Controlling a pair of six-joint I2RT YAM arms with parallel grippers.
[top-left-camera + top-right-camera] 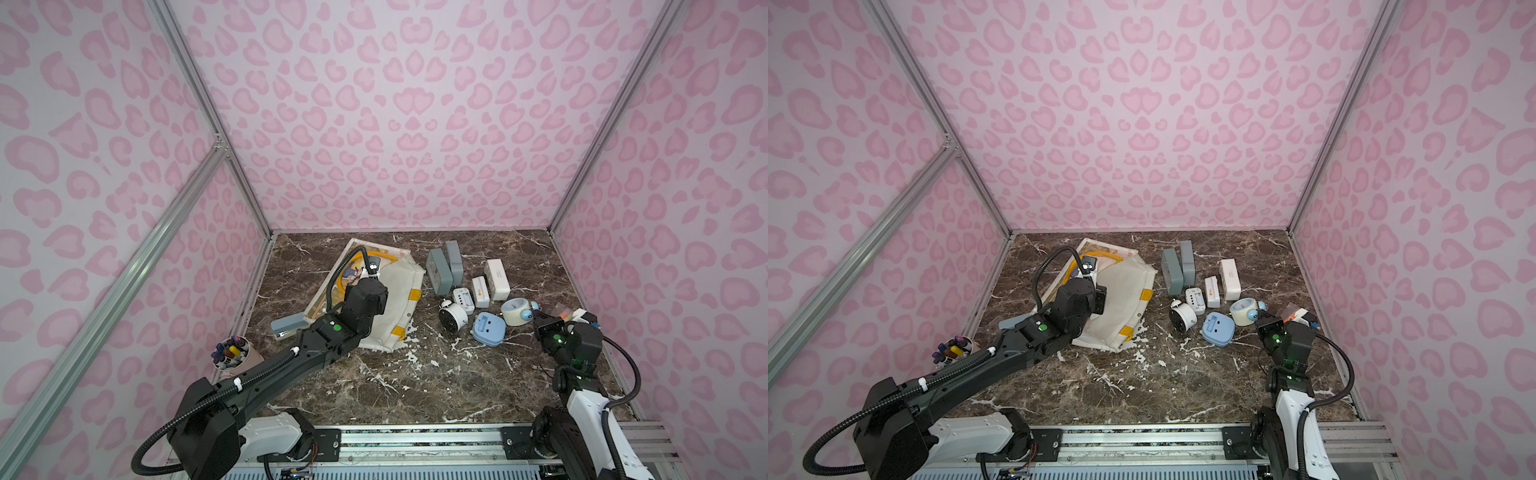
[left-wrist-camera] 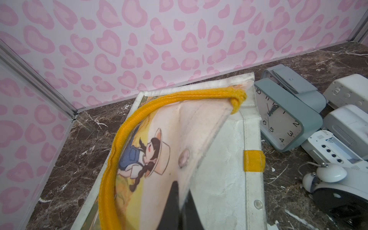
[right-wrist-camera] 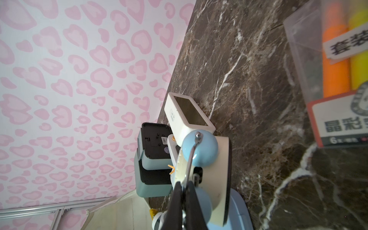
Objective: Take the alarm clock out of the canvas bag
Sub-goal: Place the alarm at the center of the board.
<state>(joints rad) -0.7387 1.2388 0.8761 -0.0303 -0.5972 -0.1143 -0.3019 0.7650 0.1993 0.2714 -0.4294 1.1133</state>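
The white canvas bag [image 1: 401,286] [image 1: 1129,291] lies flat at the back left of the marble table, with its yellow handle [image 2: 159,103] curving across a printed picture of a girl. My left gripper [image 1: 371,279] [image 2: 184,201] is shut on the canvas bag's upper rim and holds that edge raised. A cream alarm clock [image 1: 514,311] [image 1: 1243,311] with blue bells [image 3: 199,149] is outside the bag, at the right among other clocks. My right gripper [image 1: 537,316] [image 3: 186,185] is shut on that clock's thin wire handle. The bag's inside is hidden.
Two grey-blue square clocks [image 1: 442,270], white box clocks [image 1: 496,278], a white twin-bell clock [image 1: 453,316] and a blue clock [image 1: 489,328] crowd the right half. A stapler [image 1: 286,326] and pen cup [image 1: 232,353] stand left. A highlighter box [image 3: 336,79] lies far right.
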